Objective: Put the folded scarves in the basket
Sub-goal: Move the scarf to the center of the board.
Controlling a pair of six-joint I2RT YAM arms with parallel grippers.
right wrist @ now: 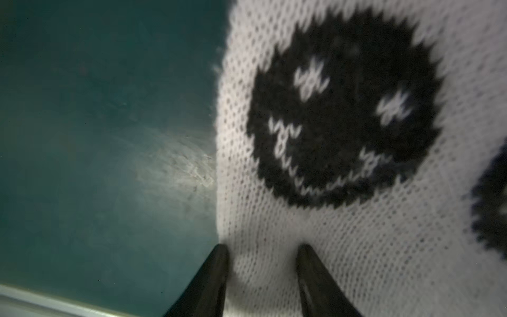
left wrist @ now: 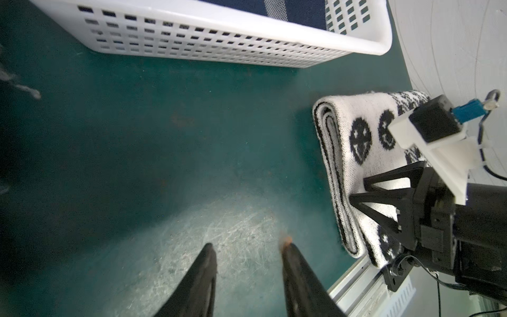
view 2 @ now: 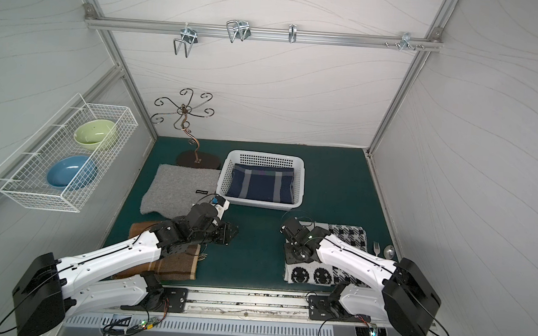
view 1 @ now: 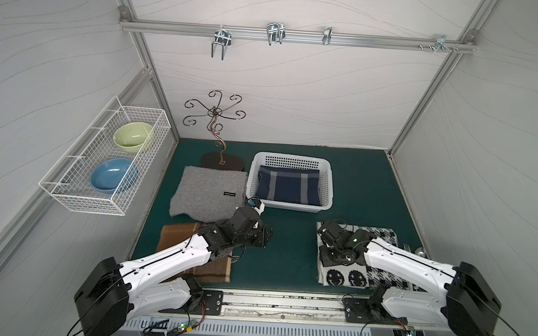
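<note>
The white perforated basket [view 1: 294,158] [view 2: 267,156] [left wrist: 219,44] stands at the back of the green mat. A folded navy plaid scarf [view 1: 289,184] [view 2: 261,183] lies inside it. At the front right lies a folded black-and-white knitted scarf [view 1: 344,276] [view 2: 315,274] [left wrist: 354,129] [right wrist: 356,219]. My right gripper [view 1: 327,259] [view 2: 290,258] [left wrist: 359,189] [right wrist: 263,247] is low over that scarf's left edge, jaws apart, with both tips touching the knit. My left gripper [view 1: 264,238] [view 2: 229,234] [left wrist: 248,245] hangs open over bare mat in front of the basket, holding nothing.
A folded grey scarf [view 1: 207,193] lies left of the basket. A brown scarf [view 1: 190,257] sits partly under my left arm. A metal curl stand [view 1: 217,145] is at the back left, a wire rack [view 1: 99,160] with two bowls on the left wall, and a fork [view 2: 376,247] at the far right.
</note>
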